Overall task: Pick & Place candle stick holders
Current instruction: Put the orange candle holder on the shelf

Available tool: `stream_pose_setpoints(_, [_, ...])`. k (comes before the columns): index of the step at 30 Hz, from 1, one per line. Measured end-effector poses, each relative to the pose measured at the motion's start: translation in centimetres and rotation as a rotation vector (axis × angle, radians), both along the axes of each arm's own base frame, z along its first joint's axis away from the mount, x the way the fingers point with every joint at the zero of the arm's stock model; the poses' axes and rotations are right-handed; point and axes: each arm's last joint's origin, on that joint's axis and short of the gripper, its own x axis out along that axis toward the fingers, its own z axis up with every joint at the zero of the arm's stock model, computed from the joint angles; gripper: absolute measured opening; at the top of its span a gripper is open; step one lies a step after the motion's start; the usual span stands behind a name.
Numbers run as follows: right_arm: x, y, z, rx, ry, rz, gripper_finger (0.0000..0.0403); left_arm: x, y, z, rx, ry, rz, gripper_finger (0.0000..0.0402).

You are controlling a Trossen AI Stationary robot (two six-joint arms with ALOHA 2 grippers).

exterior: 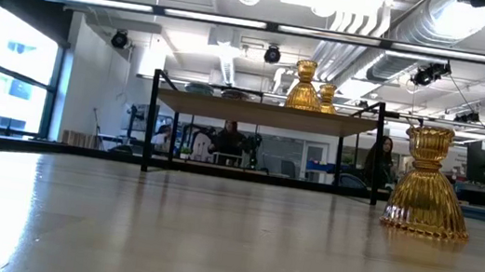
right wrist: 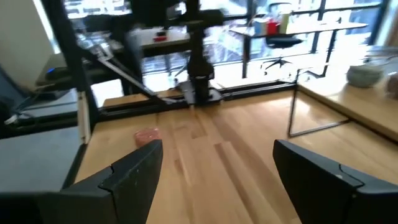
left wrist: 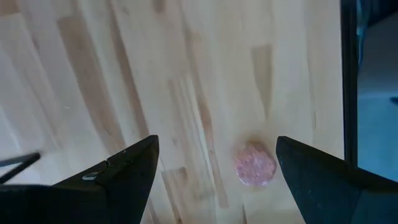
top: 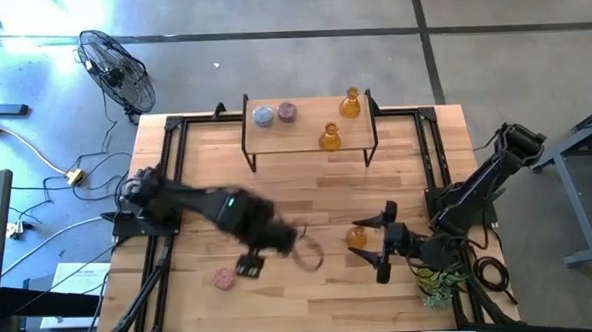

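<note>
A squat pink candle stick holder (top: 224,278) stands on the table near the front left, seen from above in the left wrist view (left wrist: 255,164). My left gripper (top: 249,264) (left wrist: 216,146) hangs open above it, pointing down, a little toward the table's right. An amber flask-shaped holder (top: 356,237) (exterior: 430,184) stands on its wide base at the front right. My right gripper (top: 371,243) (right wrist: 217,146) is open and held about level above the table just right of it, touching nothing. Blue (top: 263,115), pink (top: 287,111) and two amber holders (top: 349,104) (top: 330,136) stand on a raised shelf (top: 310,145).
The wooden shelf on black wire legs (exterior: 264,113) spans the table's far middle. A green leafy plant (top: 439,285) lies at the front right corner by the right arm's base. Black rails (top: 170,151) run along the table's sides. Bare wood lies between the two grippers.
</note>
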Motion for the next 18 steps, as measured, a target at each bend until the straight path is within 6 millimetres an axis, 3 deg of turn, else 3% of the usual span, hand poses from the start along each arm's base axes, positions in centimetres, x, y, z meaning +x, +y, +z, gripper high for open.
stream_pose_setpoints(3, [-0.3, 0.5, 0.7, -0.025, -0.011, -0.02, 0.0302, -2.2, -2.0, -0.4, 0.036, -0.006, -0.029, 0.0319])
stream_pose_setpoints(8, [-0.5, 1.4, 3.2, -0.072, -0.02, -0.037, 0.0302, -6.0, -3.4, 0.0, 0.017, -0.191, -0.032, 0.0319])
stream_pose_setpoints(14, [-0.1, 1.7, 7.0, -0.013, 0.016, 0.037, 0.0302, -10.6, -2.5, -1.9, -0.045, -0.426, 0.049, 0.0319])
stream_pose_setpoints(18, [-0.1, 0.8, 7.4, 0.041, 0.099, -0.03, 0.0302, -12.3, -1.4, -5.0, -0.168, -0.543, 0.075, 0.0319])
